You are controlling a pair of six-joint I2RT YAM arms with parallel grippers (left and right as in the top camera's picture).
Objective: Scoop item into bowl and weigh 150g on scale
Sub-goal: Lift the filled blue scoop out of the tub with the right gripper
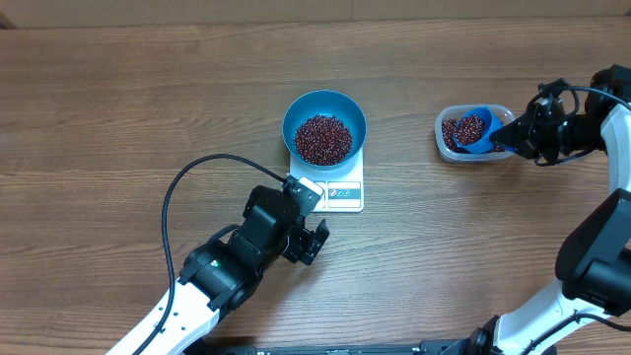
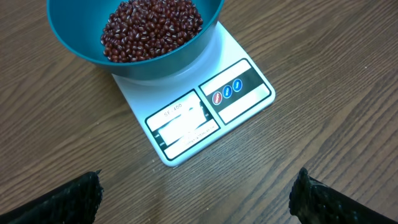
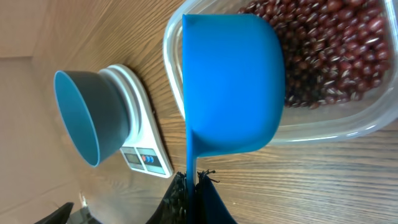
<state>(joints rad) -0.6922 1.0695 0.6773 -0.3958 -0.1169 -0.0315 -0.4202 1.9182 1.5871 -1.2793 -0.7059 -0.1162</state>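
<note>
A good heap of small dark red-brown beans [image 1: 322, 139] is already lying in the round, deep teal-blue bowl [image 1: 292, 113]. The bowl is sitting on the small flat white square kitchen scale [image 1: 343, 194] near the middle of the wooden worktop [image 1: 118, 99]. So scooping is well under way, but it does not look finished. Well off to the right, the right claw [image 1: 515, 133] is clamping the handle of the small bright blue handled scoop [image 1: 481, 141]. The scoop is resting in the clear rounded-rectangular plastic tub [image 1: 440, 133] with another load of beans in it. Judging by that, at least one more transfer is coming, and the final weight check is not yet done. The left claw [image 1: 315, 242] is hanging just in front of the scale with its fingers wide apart, holding nothing.

The overhead view is the only one showing beans inside the scoop. The right wrist view is showing just the scoop's smooth outer shell over the tub, with the bowl and scale far behind. The left wrist view is looking closely at the scale's panel, with its three small buttons and its display. The display is washed out by glare, so the reading cannot be told, and the overhead view is too small to help.
</note>
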